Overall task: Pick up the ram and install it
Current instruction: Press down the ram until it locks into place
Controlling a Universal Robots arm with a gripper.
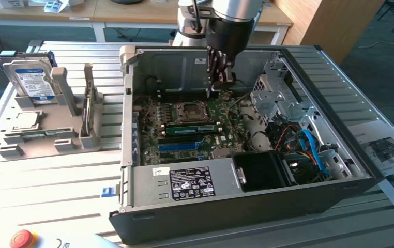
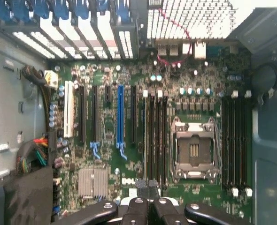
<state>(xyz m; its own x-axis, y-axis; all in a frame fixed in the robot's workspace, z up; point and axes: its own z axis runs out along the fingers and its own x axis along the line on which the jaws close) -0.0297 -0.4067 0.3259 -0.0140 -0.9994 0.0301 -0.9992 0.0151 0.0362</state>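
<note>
A long green stick, apparently the ram (image 1: 191, 129), stands in a slot on the motherboard (image 1: 214, 139), between the CPU socket (image 1: 190, 110) and the long blue slot (image 1: 181, 146). My gripper (image 1: 219, 89) hangs inside the open computer case (image 1: 252, 206), above the socket's far side and clear of the board. In the wrist view the gripper (image 2: 148, 185) is shut, its fingers pressed together with nothing between them. They line up with the dark memory slots (image 2: 156, 136) beside the CPU socket (image 2: 195, 150). There the ram cannot be told from the slots.
A hard drive (image 1: 30, 77) stands in a grey fixture (image 1: 45, 135) at the exterior view's left. In the case are the power supply (image 1: 183, 183), a drive cage (image 1: 279, 98) and cables (image 1: 307, 144). A red button (image 1: 23, 238) and papers (image 1: 390, 150) lie outside.
</note>
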